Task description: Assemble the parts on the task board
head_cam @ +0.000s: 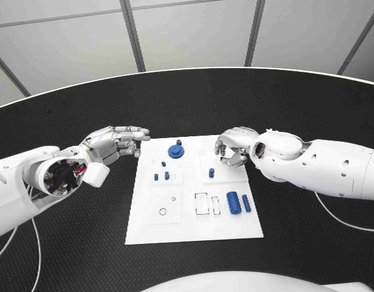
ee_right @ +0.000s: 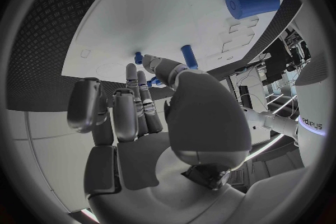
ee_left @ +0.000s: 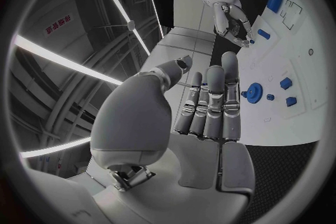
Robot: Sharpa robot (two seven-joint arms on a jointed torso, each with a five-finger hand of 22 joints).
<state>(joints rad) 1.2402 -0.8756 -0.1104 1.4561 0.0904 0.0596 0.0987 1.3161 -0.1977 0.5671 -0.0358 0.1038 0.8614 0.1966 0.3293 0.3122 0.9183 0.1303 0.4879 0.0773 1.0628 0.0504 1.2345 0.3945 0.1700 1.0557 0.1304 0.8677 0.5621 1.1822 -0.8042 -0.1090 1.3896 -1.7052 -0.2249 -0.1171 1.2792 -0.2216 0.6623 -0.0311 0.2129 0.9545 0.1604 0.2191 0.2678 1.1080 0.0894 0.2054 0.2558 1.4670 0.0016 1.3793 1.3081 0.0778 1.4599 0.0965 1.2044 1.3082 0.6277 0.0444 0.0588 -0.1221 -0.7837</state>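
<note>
Head view suggests a pick is pending: right hand (head_cam: 232, 146), empty and loosely curled, must pinch the short blue upright peg (head_cam: 212, 173) on the flat white task board (head_cam: 196, 228).

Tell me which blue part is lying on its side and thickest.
The fat blue cylinder at the board's near right, beside a thinner rod; the other parts are much smaller.

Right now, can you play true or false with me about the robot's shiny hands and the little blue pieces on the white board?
1. The silver left hand holds a blue piece. False: it holds nothing.
2. The blue gear-shaped piece sits on the white task board. True.
3. The big blue cylinder stands upright. False: it lies on its side.
4. The silver right hand is over the board's far edge. True.
</note>
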